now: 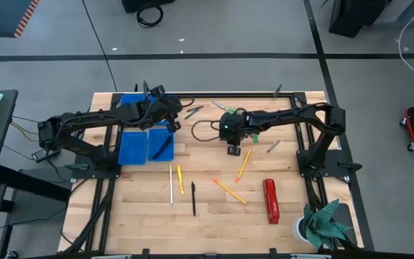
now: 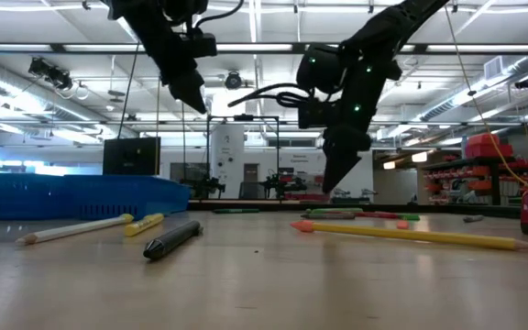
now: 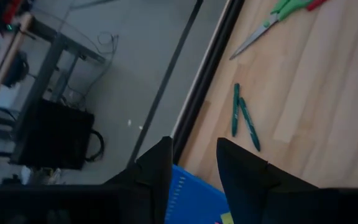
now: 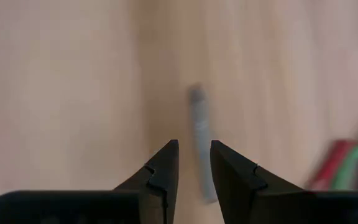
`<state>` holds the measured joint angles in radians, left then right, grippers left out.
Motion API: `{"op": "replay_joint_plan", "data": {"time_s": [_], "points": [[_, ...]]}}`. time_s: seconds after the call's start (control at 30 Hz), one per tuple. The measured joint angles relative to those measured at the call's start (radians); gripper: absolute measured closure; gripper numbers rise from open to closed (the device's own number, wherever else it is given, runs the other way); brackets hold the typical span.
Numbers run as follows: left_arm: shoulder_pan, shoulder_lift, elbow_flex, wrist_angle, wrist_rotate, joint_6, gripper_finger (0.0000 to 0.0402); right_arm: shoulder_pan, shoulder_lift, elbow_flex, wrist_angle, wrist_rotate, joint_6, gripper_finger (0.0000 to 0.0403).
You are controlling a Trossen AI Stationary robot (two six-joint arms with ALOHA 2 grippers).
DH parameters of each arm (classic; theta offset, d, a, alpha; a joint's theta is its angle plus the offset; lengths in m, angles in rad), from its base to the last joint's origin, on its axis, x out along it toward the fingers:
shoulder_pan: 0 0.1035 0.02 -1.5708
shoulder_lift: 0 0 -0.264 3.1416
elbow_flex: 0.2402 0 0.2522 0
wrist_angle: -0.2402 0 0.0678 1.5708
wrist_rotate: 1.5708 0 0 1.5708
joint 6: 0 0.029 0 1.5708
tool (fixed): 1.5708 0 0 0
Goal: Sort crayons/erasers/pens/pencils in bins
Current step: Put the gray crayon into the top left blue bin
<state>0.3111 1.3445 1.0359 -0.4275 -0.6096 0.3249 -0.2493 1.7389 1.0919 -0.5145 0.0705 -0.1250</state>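
Both arms hang raised, fingers pointing tableward.

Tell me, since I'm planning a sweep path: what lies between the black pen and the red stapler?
One orange pencil lies slanted between the pen and the stapler; otherwise that stretch is bare. The high view shows it best.

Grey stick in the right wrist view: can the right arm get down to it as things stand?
Probably yes: the right gripper hangs above the grey stick, jaws slightly apart, and only a red item and the green-handled scissors show beside the stick, to its right.
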Motion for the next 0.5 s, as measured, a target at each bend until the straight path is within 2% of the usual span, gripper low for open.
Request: {"op": "replay_joint_plan", "data": {"time_s": [0.27,0.4,0.5], "points": [[0.0,0.0,0.0,0.065,0.001,0.059,0.0273,0.049,0.007,-0.013,-0.014,-0.008,-0.021,0.0304],[0.0,0.0,0.0,0.064,0.001,0.08,0.027,0.001,0.007,-0.008,-0.005,-0.004,-0.023,0.0303],[0.0,0.0,0.0,0.064,0.001,0.088,0.0267,-0.048,0.018,-0.007,-0.012,-0.045,-0.017,0.0298]]}}
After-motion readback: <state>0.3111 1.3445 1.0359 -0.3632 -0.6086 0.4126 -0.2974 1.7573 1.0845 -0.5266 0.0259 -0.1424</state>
